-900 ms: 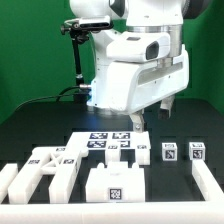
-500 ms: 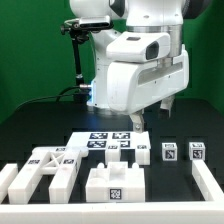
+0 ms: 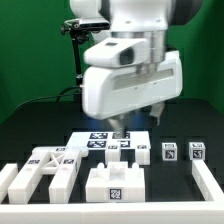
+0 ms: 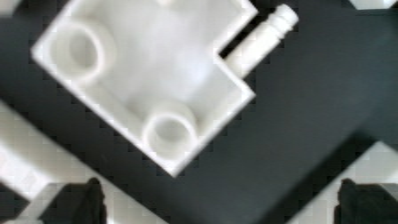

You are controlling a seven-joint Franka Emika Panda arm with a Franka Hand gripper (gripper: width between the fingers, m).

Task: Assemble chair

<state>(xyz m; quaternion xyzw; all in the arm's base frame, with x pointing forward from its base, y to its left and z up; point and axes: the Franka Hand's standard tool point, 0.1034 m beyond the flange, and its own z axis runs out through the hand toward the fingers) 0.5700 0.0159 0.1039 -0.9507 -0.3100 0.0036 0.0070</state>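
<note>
Loose chair parts lie on the black table in the exterior view: an open white frame piece (image 3: 45,165), a chunky tagged block (image 3: 113,181), two small tagged cubes (image 3: 170,152) (image 3: 197,150) and short pieces (image 3: 130,151). My gripper (image 3: 138,120) hangs open above the middle of them and holds nothing. In the wrist view a white slab (image 4: 151,75) with two round holes lies below, with a white peg (image 4: 263,35) beside it. Both dark fingertips (image 4: 80,203) stand wide apart, with black table and edges of white parts between them, and my gripper (image 4: 222,205) is clear of the slab.
The marker board (image 3: 97,139) lies flat behind the parts. A low white border rail (image 3: 209,181) runs along the exterior view's right, and another white rail piece (image 3: 8,180) lies at its left. A black camera stand (image 3: 78,60) rises behind the arm.
The arm has swung toward the exterior view's left and sits slightly lower over the parts. The jaws stay open. No part has moved.
</note>
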